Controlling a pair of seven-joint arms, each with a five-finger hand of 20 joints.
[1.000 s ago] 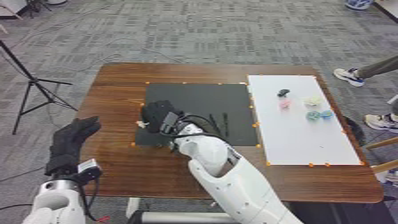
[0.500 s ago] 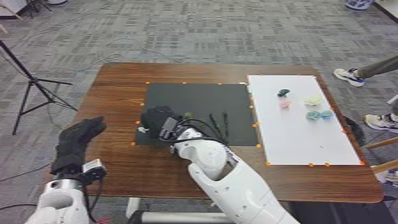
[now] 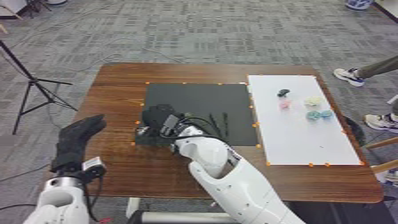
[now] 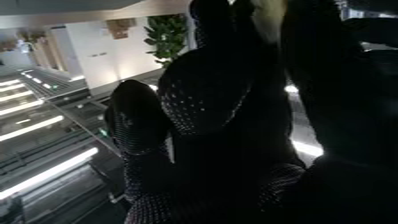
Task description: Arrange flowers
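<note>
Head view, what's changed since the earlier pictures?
The right hand has stayed in about the same place; whether it took or let go of anything, I can't tell. The left hand has shifted slightly right. The flowers on the white sheet stayed put.

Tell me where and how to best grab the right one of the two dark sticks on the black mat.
I'd pinch the right stick near its middle from above, closing on its long sides. It looks thin, lies roughly front to back, and the left stick is close, so keep the pinch narrow.
</note>
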